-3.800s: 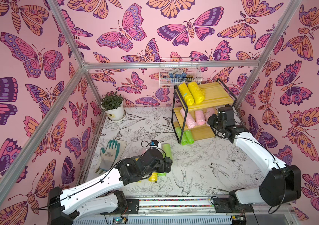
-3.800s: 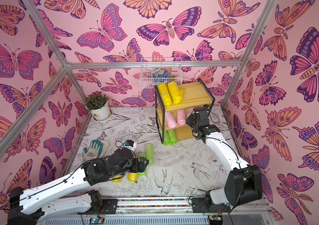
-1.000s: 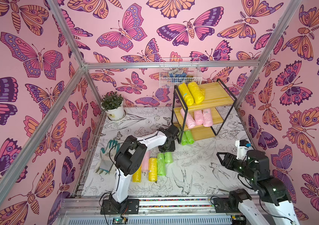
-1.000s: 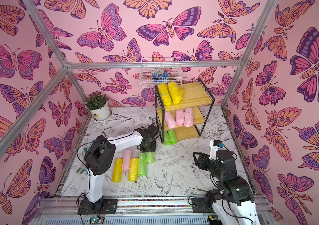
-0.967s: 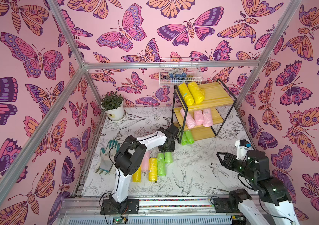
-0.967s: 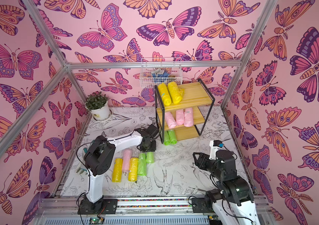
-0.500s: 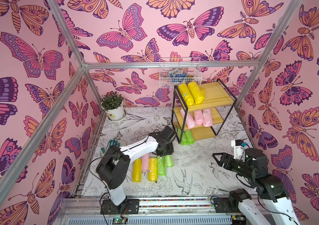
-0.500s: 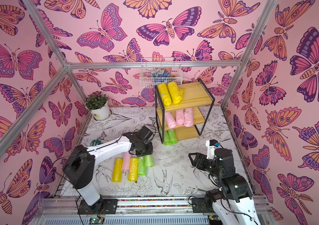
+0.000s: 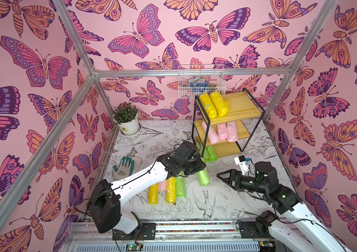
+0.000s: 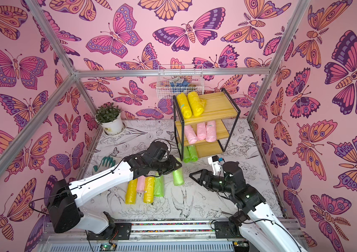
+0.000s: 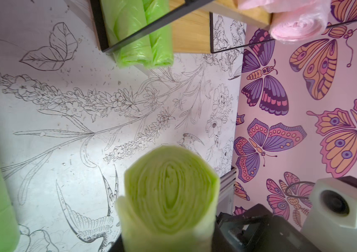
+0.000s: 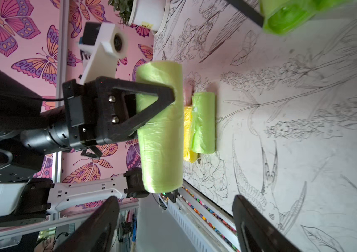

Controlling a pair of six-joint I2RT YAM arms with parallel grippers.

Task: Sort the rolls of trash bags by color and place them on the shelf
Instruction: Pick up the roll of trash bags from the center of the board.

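A three-tier shelf point(image 9: 244, 107) stands at the back of the table point(image 9: 227, 209). It holds two yellow rolls point(image 9: 215, 104) on top, three pink rolls point(image 9: 222, 132) in the middle and two green rolls point(image 9: 209, 153) at the bottom. The left gripper point(image 9: 199, 172) is clamped on a lime roll point(image 9: 203, 180), held above the table in front of the bottom tier. The right gripper point(image 9: 223, 177), jaws spread and empty, faces it, near but apart.

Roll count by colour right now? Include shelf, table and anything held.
Yellow rolls: 4 (2 on the shelf, 2 on the table)
Pink rolls: 4 (3 on the shelf, 1 on the table)
Green rolls: 4 (2 on the shelf, 1 on the table, 1 in the left gripper)
Total: 12
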